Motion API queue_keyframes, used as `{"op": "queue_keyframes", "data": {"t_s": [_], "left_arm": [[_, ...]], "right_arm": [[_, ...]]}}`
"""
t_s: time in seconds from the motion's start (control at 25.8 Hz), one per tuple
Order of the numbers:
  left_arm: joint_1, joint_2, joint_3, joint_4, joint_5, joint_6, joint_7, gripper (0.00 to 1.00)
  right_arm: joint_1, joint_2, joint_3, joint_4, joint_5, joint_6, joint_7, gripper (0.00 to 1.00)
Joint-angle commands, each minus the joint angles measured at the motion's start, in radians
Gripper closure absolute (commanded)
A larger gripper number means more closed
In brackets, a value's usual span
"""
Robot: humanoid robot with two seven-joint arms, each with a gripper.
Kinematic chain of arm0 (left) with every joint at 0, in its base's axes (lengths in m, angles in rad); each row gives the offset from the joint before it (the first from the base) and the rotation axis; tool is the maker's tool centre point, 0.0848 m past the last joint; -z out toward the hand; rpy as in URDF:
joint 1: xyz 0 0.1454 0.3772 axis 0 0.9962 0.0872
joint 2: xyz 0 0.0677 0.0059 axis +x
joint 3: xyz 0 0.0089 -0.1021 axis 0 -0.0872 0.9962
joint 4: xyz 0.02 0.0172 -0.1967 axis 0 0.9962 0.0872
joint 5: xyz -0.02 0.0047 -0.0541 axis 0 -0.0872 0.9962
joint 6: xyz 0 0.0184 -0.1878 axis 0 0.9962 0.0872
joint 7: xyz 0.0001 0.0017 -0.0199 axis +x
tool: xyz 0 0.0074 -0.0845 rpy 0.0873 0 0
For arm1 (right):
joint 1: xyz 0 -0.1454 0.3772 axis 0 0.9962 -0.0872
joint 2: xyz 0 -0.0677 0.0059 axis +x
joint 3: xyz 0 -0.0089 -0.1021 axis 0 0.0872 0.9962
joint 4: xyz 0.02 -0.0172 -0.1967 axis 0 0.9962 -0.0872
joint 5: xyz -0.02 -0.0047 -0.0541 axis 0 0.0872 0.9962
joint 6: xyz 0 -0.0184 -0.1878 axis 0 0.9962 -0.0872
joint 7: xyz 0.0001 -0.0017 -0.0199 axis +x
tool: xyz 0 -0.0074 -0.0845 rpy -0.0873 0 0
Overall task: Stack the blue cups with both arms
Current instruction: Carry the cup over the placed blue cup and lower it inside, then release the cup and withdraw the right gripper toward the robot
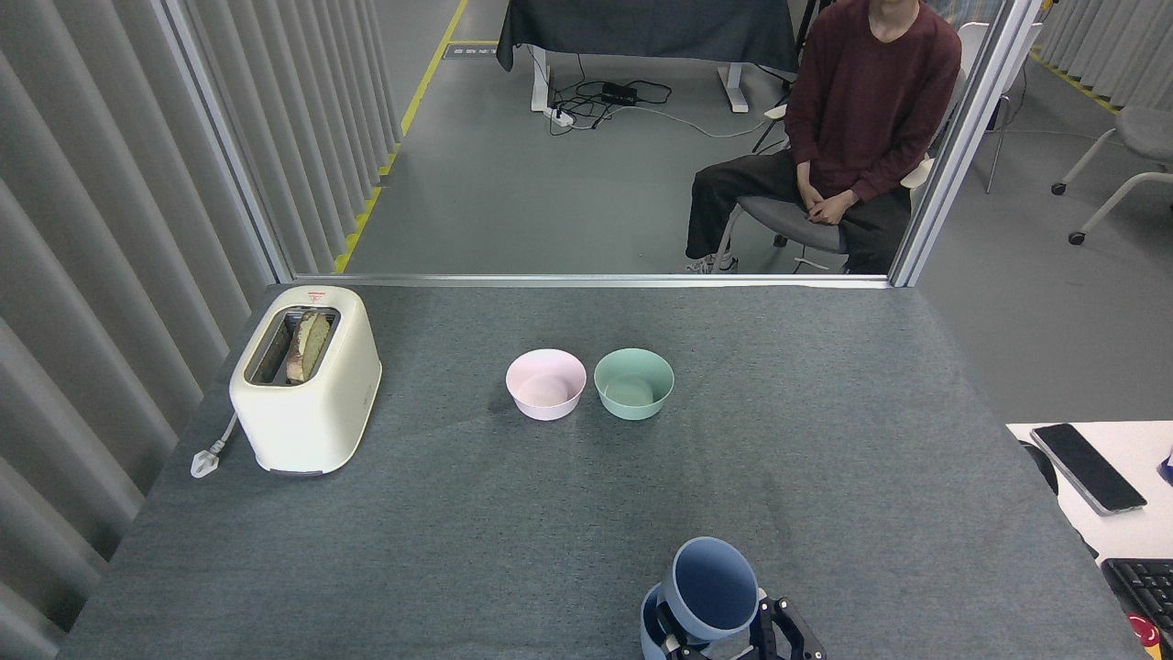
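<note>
Down at the near edge of the grey table [825, 440], right of centre, a blue cup [713, 587] sits tilted, its mouth open toward the camera. Behind and below it peeks the rim of a second blue cup [649, 628] — the upper one looks nested into it, though how deep I cannot tell. A black gripper [733, 642] shows at the bottom edge, its fingers [786, 632] hugging the cups' right side; it appears clamped on them, but the frame cuts off the arm, so which arm it is stays unclear, and a firm grip cannot be confirmed. Mid-table, the pink bowl [546, 384] and green bowl [633, 383] stand just beside each other, well apart from the cups. Far left — a cream toaster [305, 378] with bread [310, 344] in its slot. Beyond the table a person [852, 119] sits on a chair.
</note>
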Motion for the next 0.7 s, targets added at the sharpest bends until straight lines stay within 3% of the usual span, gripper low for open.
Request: {"op": "queue_keyframes", "data": {"t_s": [0.0,0.04,0.08,0.54,0.58,0.66], "left_arm": [[0.001,0.0,0.001,-0.002,0.0,0.0,0.001,0.0],[0.001,0.0,0.001,-0.002,0.0,0.0,0.001,0.0],[0.001,0.0,0.001,-0.002,0.0,0.0,0.001,0.01],[-0.004,0.0,0.001,-0.002,0.0,0.0,0.001,0.0],[-0.004,0.0,0.001,-0.002,0.0,0.0,0.001,0.0],[-0.004,-0.001,0.001,-0.004,0.0,0.0,0.002,0.01]], "right_arm": [[0.0,0.0,-0.002,-0.001,0.0,-0.003,0.0,0.63],[0.0,0.0,-0.003,-0.001,0.0,-0.003,-0.001,0.38],[0.0,0.0,-0.003,-0.001,0.0,-0.003,-0.004,0.0],[-0.015,0.01,-0.009,-0.016,-0.045,0.001,-0.008,0.0],[-0.026,0.016,-0.026,-0.025,-0.066,0.004,-0.021,0.0],[-0.076,0.022,-0.1,-0.044,-0.173,0.009,-0.064,0.0]]}}
